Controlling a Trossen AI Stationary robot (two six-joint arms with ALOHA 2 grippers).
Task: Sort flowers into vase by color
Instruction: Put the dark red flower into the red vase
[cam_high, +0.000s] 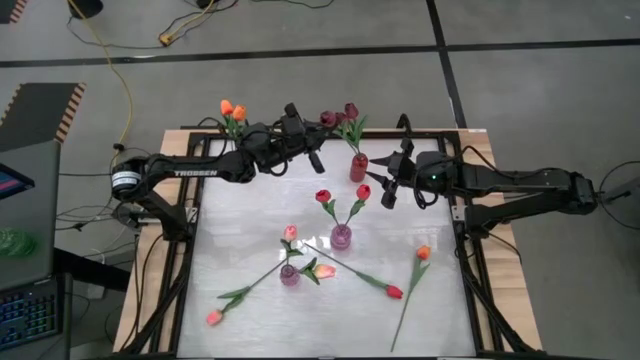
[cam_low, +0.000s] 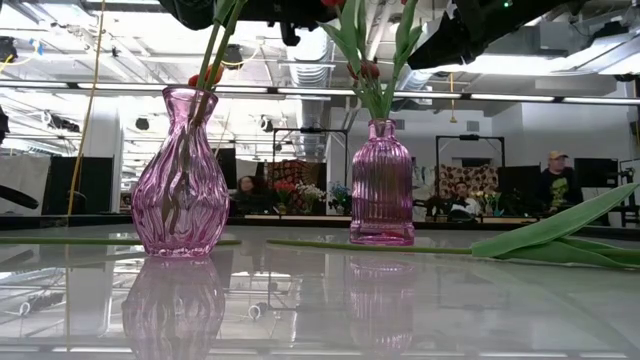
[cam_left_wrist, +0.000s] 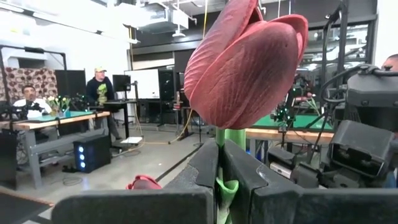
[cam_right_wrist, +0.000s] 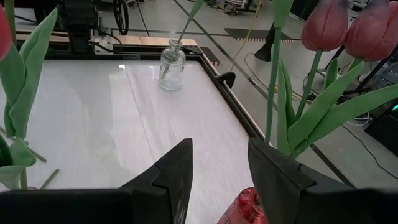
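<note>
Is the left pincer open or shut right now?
Shut. The left pincer has its two fingers clamped on the green stem of a maroon tulip, the bloom standing just above them.

Four vases stand on the white table: one clear (cam_high: 236, 131), one red (cam_high: 358, 167), two pink (cam_high: 341, 236). Three tulips (cam_high: 323, 270) lie loose on the tabletop. Two robot arms (cam_high: 190, 170) reach in.

Flowers relative to the red vase (cam_high: 358, 167) at the table's far edge:
- Dark maroon tulips (cam_high: 349, 112) stood upright in it.
- One maroon tulip (cam_left_wrist: 244, 62) is held by its stem just left of it.
- Orange pair (cam_high: 231, 108) far left.
- Red pair (cam_high: 343, 194) in the pink vase (cam_high: 341, 236) nearer the front.
- Loose stems laid flat beyond that: red-headed (cam_high: 394, 292), orange-headed (cam_high: 422, 253).
</note>
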